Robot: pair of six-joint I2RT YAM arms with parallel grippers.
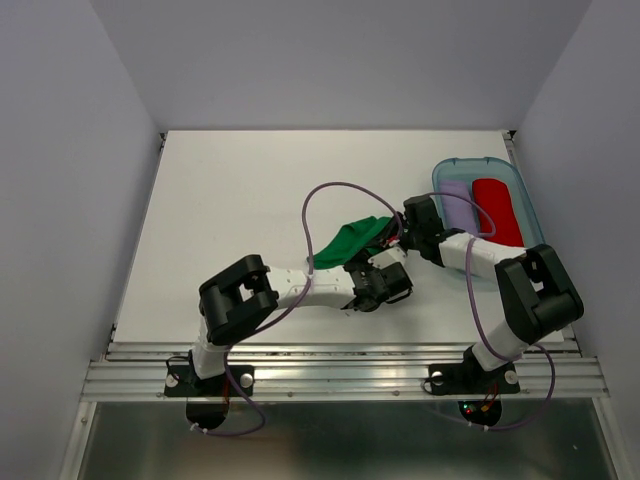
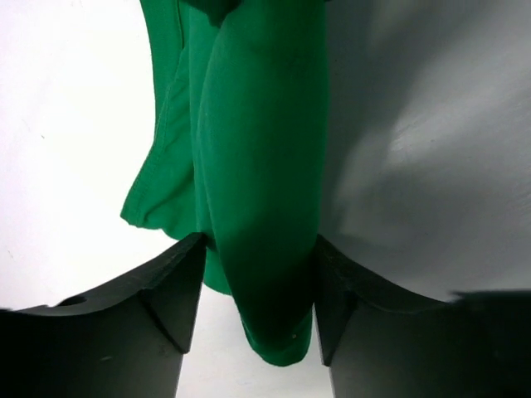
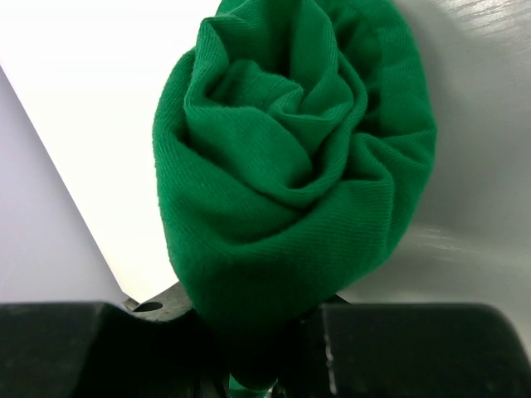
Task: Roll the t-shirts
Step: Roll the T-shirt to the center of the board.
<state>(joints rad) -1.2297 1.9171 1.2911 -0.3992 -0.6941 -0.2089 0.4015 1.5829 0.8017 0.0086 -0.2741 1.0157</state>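
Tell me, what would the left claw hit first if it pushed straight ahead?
The green t-shirt: its roll lies between the fingers of the left gripper and runs ahead; depth beyond unclear.

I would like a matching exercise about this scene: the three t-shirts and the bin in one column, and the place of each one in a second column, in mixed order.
Column 1
1. bright green cloth t-shirt
2. red rolled cloth t-shirt
3. pale lilac rolled cloth t-shirt
4. clear blue plastic bin

Column 2
A. inside the bin, on its right side
B. at the right edge of the white table
C. outside the bin, near the table's middle
D. inside the bin, on its left side

Pairs: 1-C, 2-A, 3-D, 4-B
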